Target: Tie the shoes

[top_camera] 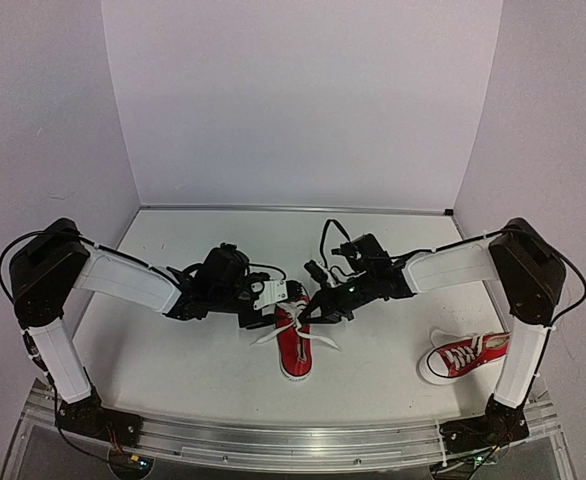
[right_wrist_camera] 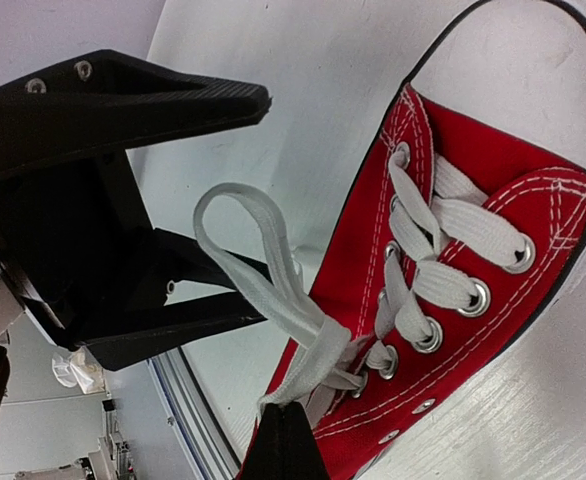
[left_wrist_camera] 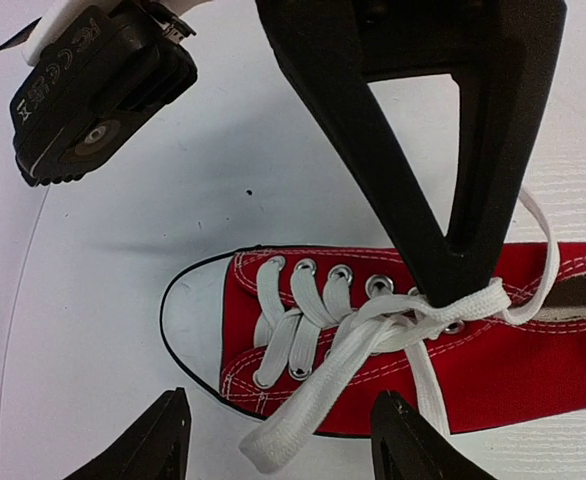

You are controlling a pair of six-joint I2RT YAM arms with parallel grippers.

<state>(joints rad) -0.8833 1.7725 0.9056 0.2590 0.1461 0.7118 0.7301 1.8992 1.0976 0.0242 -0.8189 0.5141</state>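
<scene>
Where the shoe (top_camera: pixel 295 348) lay: beneath both my grippers.
My left gripper (left_wrist_camera: pixel 283 410): fingers apart, a loop of lace (right_wrist_camera: pixel 308 325) between them.
My right gripper (right_wrist_camera: pixel 281 430): fingers together, clamped on that lace.

A white table (top_camera: pixel 173 365) (metal rail (top_camera: pixel 273 440) along its near edge) meets pale walls (top_camera: pixel 293 100), perhaps paper.

White table (top_camera: pixel 173 365) holds center shoe (top_camera: pixel 295 345) (and right shoe (top_camera: pixel 463 356), well apart).

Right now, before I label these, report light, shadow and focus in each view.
Top external: soft even light, only faint shadows beside the centre shoe. Left wrist: that shoe sharp, a broad soft shadow on the table above its toe. Right wrist: left gripper a near-black silhouette, laces crisp.
</scene>
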